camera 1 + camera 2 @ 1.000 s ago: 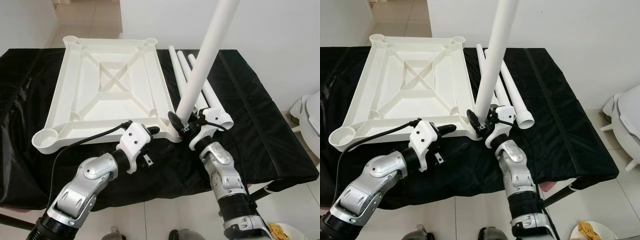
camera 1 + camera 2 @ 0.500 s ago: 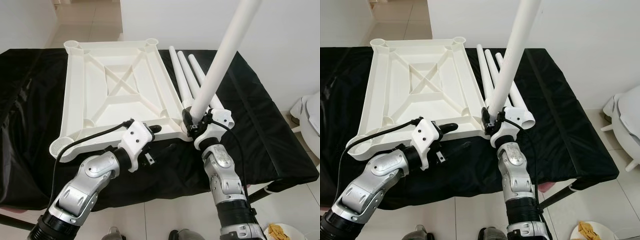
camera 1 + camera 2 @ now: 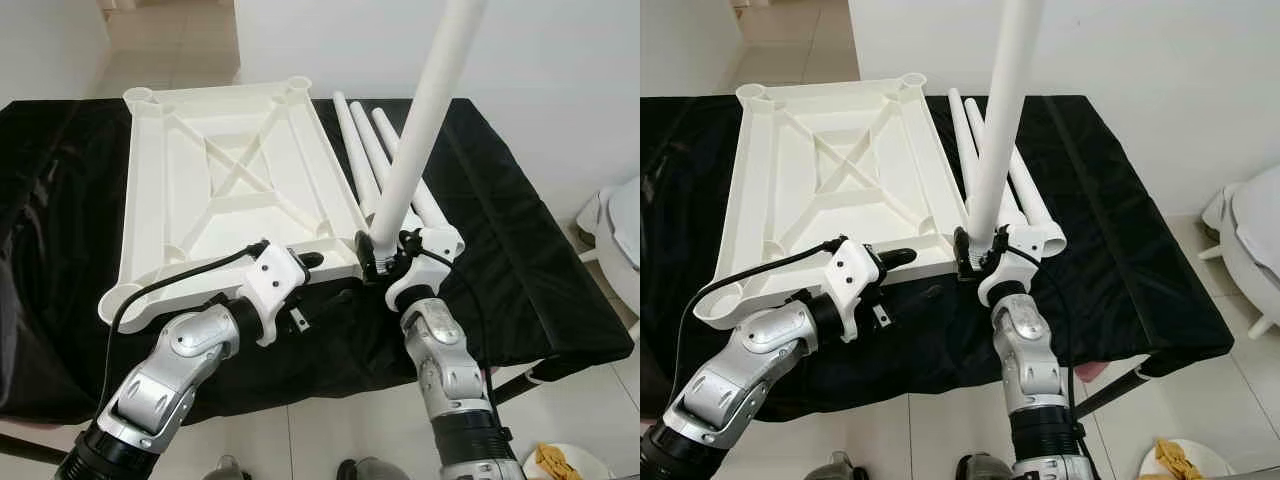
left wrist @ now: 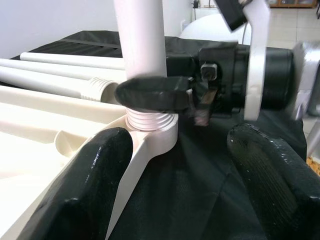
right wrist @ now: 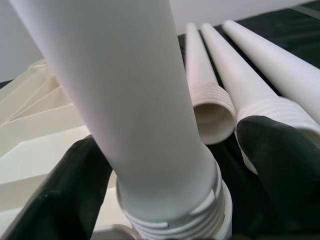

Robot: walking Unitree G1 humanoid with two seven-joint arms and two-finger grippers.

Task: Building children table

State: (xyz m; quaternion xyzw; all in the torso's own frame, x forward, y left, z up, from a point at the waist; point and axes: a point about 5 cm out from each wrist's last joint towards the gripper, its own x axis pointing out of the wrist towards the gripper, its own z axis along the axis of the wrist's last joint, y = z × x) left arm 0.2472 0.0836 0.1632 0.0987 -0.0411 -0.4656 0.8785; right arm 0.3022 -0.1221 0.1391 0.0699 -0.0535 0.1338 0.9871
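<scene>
right gripper (image 3: pixel 378 258) open around upright leg (image 3: pixel 420 130) | threaded end sits on tabletop (image 3: pixel 215 190) near-right corner socket (image 4: pixel 159 137) | left gripper (image 4: pixel 175 165) spread, just beside

Both arms are built of rounded silver segments with dark seams and ribbed black cuffs near their lower ends. Each wrist carries a white moulded plastic housing. A thin black cable loops from the left arm up to the housing behind the left hand (image 3: pixel 311 260), and another curls beside the right hand (image 3: pixel 368 258). The fingers (image 4: pixel 95 185) are long, matt black and finely textured, with rounded tips.
</scene>
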